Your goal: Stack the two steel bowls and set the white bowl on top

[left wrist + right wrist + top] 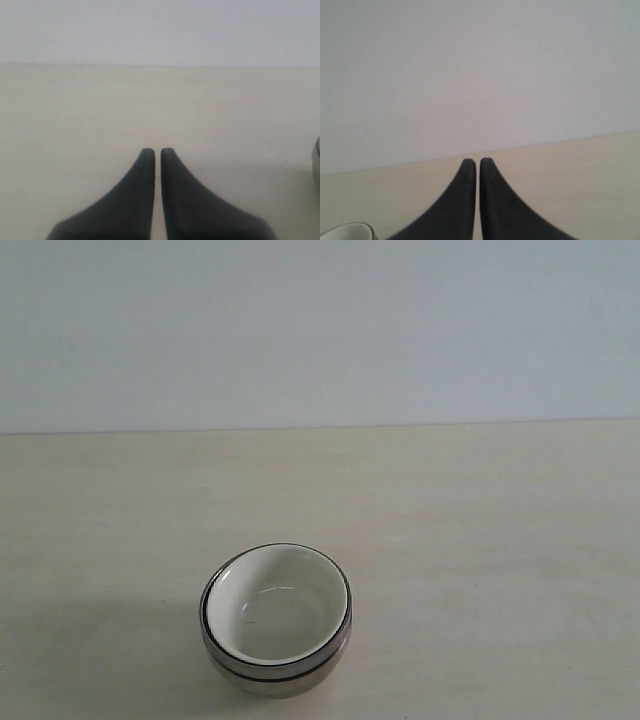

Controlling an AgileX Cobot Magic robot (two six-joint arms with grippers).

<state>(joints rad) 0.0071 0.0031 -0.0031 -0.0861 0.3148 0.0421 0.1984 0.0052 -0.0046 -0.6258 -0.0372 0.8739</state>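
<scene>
The white bowl (pixel 277 605) sits nested inside the steel bowls (pixel 275 677), forming one stack near the table's front edge, left of centre in the exterior view. Only the steel rims and lower side show around it. No arm appears in the exterior view. My left gripper (pixel 157 151) is shut with nothing between its fingers, hanging over bare table; a sliver of the steel stack (pixel 316 165) shows at the edge of the left wrist view. My right gripper (pixel 478 161) is shut and empty too, with the white bowl's rim (pixel 347 232) at a corner of the right wrist view.
The light wooden table (pixel 480 540) stretches wide around the stack. A plain pale wall (pixel 320 330) stands behind it.
</scene>
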